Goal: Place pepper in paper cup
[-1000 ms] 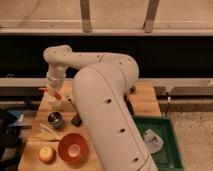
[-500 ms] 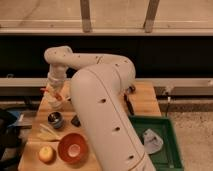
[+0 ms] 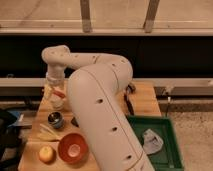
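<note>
The small red-orange pepper [image 3: 59,93] is at the far left of the wooden table [image 3: 142,102], with my gripper [image 3: 54,90] open by it. The white paper cup [image 3: 57,104] stands directly under the pepper, and I cannot tell whether the two touch. The cup's rim is partly hidden by the pepper and the gripper. My big white arm [image 3: 97,107] curves across the middle of the view and hides the table's centre.
A dark metallic cup [image 3: 55,119] stands just in front of the paper cup. Nearer still are pale yellow strips [image 3: 47,134], an orange-red bowl [image 3: 72,147] and a yellow fruit [image 3: 46,153]. At the right are a green bin [image 3: 167,130] holding crumpled white material [image 3: 151,141], and a dark tool [image 3: 129,101].
The gripper has opened and let go of the pepper. Nothing else on the table has moved.
</note>
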Available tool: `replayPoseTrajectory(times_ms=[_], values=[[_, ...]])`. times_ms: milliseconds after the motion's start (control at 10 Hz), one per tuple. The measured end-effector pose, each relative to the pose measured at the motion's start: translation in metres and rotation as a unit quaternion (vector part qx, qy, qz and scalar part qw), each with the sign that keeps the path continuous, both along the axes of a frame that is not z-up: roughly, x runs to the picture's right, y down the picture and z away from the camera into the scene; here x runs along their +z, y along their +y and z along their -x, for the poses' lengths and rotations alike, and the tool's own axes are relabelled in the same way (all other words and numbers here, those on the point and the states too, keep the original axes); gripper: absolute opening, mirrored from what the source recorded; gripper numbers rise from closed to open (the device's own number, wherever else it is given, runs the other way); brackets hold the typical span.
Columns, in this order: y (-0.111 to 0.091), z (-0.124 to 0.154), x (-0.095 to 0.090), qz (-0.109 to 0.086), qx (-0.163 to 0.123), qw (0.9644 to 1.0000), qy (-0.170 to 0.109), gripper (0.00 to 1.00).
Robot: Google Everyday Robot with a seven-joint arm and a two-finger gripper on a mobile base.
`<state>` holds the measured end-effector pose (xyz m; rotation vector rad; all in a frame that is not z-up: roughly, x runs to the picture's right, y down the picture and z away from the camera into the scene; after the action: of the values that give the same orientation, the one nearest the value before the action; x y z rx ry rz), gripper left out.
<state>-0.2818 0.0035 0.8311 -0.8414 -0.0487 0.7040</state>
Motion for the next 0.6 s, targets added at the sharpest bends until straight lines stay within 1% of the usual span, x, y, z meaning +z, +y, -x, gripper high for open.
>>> replayPoseTrajectory(times_ms=[300, 400, 500, 600], values=[[-0.037, -0.006, -0.019, -0.043, 0.02, 0.9989, 0.001, 0.8], [-0.052, -0.01, -0.024, -0.061, 0.029, 0.9977, 0.004, 0.8], [-0.062, -0.016, -0.026, -0.075, 0.039, 0.9964, 0.01, 0.8], [-0.075, -0.026, -0.023, -0.093, 0.054, 0.994, 0.022, 0.8]])
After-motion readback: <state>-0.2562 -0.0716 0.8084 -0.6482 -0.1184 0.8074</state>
